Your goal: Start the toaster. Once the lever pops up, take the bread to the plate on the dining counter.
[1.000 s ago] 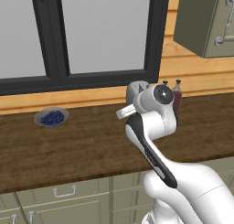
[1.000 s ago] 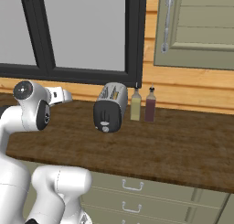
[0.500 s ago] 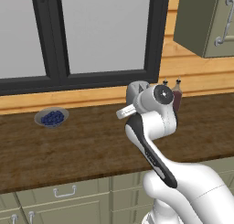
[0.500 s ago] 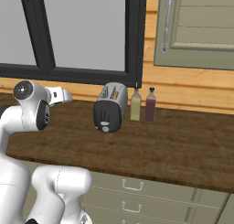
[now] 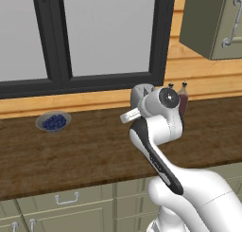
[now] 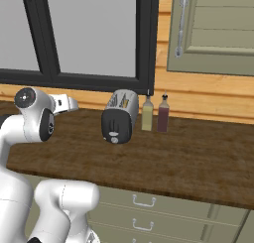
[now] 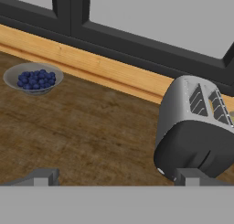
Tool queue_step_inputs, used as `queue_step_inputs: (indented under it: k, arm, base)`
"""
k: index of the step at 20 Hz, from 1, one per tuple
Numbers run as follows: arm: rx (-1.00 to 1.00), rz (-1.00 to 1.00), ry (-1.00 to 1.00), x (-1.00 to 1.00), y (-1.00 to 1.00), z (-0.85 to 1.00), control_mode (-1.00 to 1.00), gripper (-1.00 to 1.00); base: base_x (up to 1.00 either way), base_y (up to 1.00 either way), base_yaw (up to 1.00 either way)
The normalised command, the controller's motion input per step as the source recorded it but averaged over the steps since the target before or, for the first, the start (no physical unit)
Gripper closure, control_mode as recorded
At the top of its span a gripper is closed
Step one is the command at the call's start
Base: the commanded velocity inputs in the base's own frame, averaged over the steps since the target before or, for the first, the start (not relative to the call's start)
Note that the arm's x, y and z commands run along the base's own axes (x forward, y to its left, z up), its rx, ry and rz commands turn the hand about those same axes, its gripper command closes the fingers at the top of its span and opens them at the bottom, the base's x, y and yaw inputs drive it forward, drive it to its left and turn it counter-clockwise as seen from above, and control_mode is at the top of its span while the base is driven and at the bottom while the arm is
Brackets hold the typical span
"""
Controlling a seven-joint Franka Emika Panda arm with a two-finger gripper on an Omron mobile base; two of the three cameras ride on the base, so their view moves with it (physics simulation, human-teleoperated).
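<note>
The silver-white toaster (image 6: 119, 117) stands on the dark wood counter (image 6: 198, 157) below the window, with its black end panel and knob facing me. In the hand view the toaster (image 7: 196, 127) sits at the right, its two top slots showing. The bread is visible; I can make it out in the slots. My gripper (image 7: 116, 179) is open and holds nothing. It hovers above the counter, short of the toaster and to its left, with the right fingertip (image 7: 189, 176) in front of the black panel. The plate and the dining counter are out of view.
A grey bowl of blueberries (image 5: 53, 121) rests on the counter to the left, by the window ledge. A pale bottle (image 6: 147, 114) and a dark bottle (image 6: 163, 114) stand just right of the toaster. A green wall cabinet (image 6: 213, 29) hangs at upper right.
</note>
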Motion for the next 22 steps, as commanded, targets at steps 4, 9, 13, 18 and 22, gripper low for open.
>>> queue_step_inputs:
  k: [4, 9, 13, 18, 22]
  arm:
    - [0.00, 0.00, 0.00, 0.00, 0.00, 0.00, -1.00, -1.00]
    - [0.00, 0.00, 0.00, 0.00, 0.00, 0.00, -1.00, -1.00]
    - [0.00, 0.00, 0.00, 0.00, 0.00, 0.00, -1.00, -1.00]
    - [0.00, 0.00, 0.00, 0.00, 0.00, 0.00, -1.00, -1.00]
    - [0.00, 0.00, 0.00, 0.00, 0.00, 0.00, -1.00, -1.00]
  base:
    - [0.00, 0.00, 0.00]
    - [0.00, 0.00, 0.00]
    - [0.00, 0.00, 0.00]
    - [0.00, 0.00, 0.00]
    - [0.00, 0.00, 0.00]
